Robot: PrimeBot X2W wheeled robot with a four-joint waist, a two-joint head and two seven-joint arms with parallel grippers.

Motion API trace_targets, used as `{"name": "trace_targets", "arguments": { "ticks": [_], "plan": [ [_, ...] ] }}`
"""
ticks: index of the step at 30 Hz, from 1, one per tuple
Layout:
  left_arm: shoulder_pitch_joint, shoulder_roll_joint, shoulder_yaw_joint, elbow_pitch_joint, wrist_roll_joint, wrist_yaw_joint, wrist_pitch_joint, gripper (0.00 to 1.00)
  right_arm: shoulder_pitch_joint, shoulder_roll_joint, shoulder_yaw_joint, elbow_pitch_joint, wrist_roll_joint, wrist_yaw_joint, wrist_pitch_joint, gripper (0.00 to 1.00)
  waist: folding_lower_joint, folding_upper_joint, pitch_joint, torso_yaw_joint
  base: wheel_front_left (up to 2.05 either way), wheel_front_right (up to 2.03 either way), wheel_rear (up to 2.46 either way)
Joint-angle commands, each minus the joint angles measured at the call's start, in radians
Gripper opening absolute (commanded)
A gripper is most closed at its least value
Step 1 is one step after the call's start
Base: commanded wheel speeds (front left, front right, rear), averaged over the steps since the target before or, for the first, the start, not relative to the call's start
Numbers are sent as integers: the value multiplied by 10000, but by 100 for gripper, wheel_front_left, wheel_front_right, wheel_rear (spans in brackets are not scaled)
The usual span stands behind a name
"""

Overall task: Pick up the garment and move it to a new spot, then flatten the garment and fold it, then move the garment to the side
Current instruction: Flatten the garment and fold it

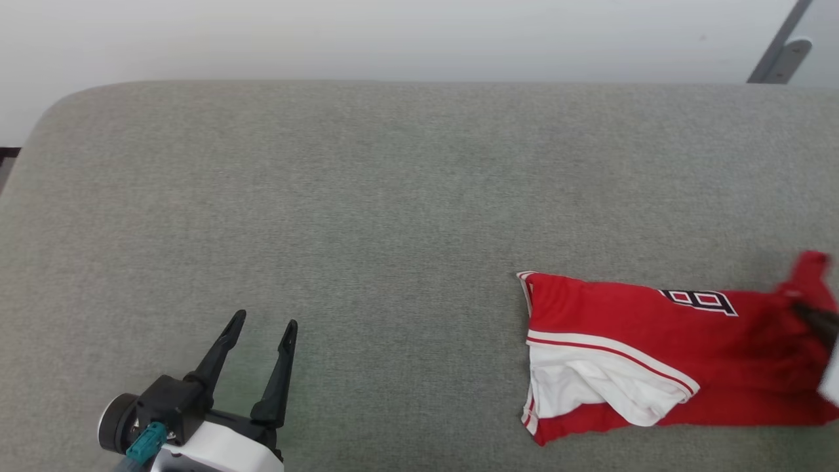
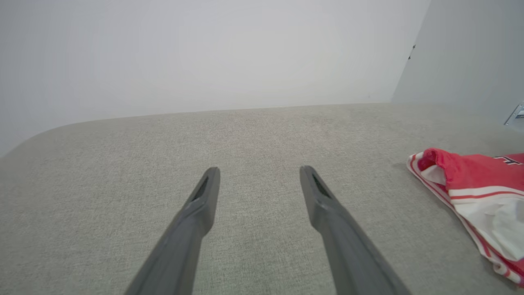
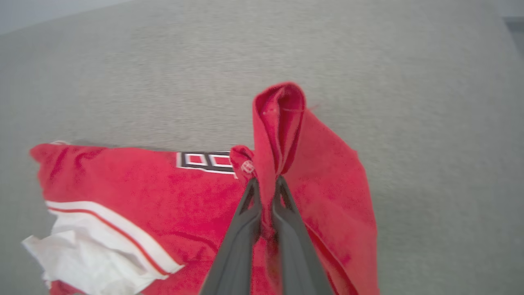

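The garment (image 1: 629, 341) is a small red jersey with a white sleeve and black white-outlined lettering, lying folded into a long strip at the right of the grey surface. My right gripper (image 3: 266, 182) is shut on a raised fold of its red cloth (image 3: 280, 123), which stands up above the fingertips. In the head view the right gripper (image 1: 816, 318) is a dark blur at the right edge, against the lifted red corner. My left gripper (image 1: 265, 321) stands open at the lower left, far from the garment, with nothing between its fingers. The left wrist view has the garment (image 2: 479, 192) off to its right.
The grey fabric surface (image 1: 367, 210) stretches wide to the left and back of the garment, with a rounded far-left corner. A pale wall (image 1: 393, 33) runs behind it. A grey metal bracket (image 1: 783, 56) shows at the top right.
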Motion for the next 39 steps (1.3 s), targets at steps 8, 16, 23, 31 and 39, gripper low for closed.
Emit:
{"name": "trace_targets", "arguments": {
  "ticks": [8,16,23,31,39],
  "plan": [
    [155,-15,-54,136,-137,26,-50,100,313,488,2105,-1870,146,-4,622,0,0,-1,-154,482,0,0,0],
    [-153,-168,-258,299,-187,26,-50,100,-153,782,3748,-1877,-10,-4,759,0,0,-1,48,1052,0,0,0],
    [-363,-210,-313,395,-263,26,-50,100,-752,946,4478,-830,31,-4,354,0,0,-1,278,1339,0,0,0],
    [-353,-170,-201,560,-340,26,-50,100,-992,1032,4807,211,325,-4,-484,100,0,-1,211,1243,0,0,0],
    [-59,-137,-139,731,-559,26,-50,100,-1043,749,4400,28,923,-4,-1194,100,0,-1,-302,673,0,0,0]
  ]
}}
